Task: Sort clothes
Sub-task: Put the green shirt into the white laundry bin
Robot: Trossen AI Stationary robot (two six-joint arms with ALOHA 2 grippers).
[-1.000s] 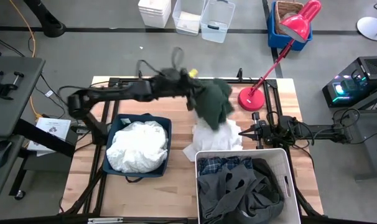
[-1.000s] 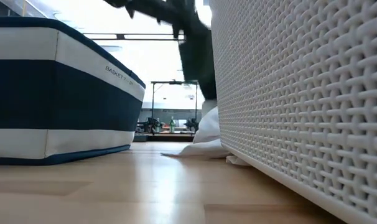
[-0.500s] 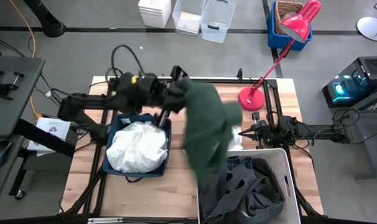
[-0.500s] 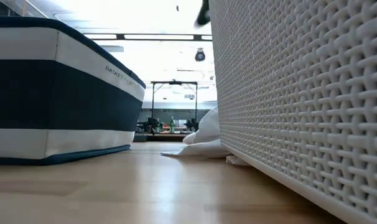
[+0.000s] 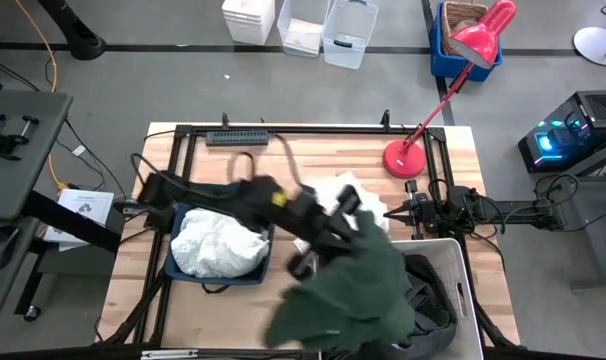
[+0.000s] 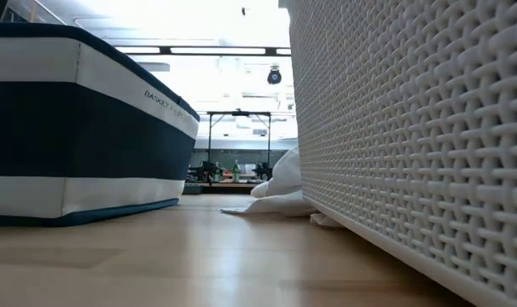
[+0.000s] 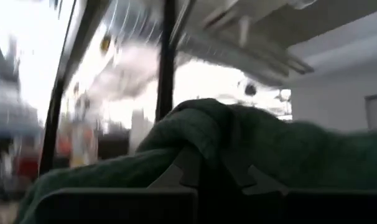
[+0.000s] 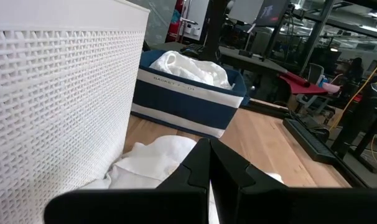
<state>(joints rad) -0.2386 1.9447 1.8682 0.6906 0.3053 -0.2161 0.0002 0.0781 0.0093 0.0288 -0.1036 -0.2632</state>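
Wooden tabletop [image 5: 143,300] w/ two bins: navy fabric bin [image 5: 188,205] full of white cloth [image 5: 218,240], white plastic bin [image 5: 458,270] w/ dark grey jacket [image 5: 433,300]. Left pincer [image 5: 328,235] clenched on green hoodie [image 5: 348,295], draped over white bin. Right pincer [image 5: 391,212] clenched, empty, parked by white cloth piece [image 5: 333,190].

The left arm is reaching across the table, its left gripper [image 5: 345,232] pinching shut. The right arm is lying low at the right edge, right gripper [image 5: 391,212] closed.
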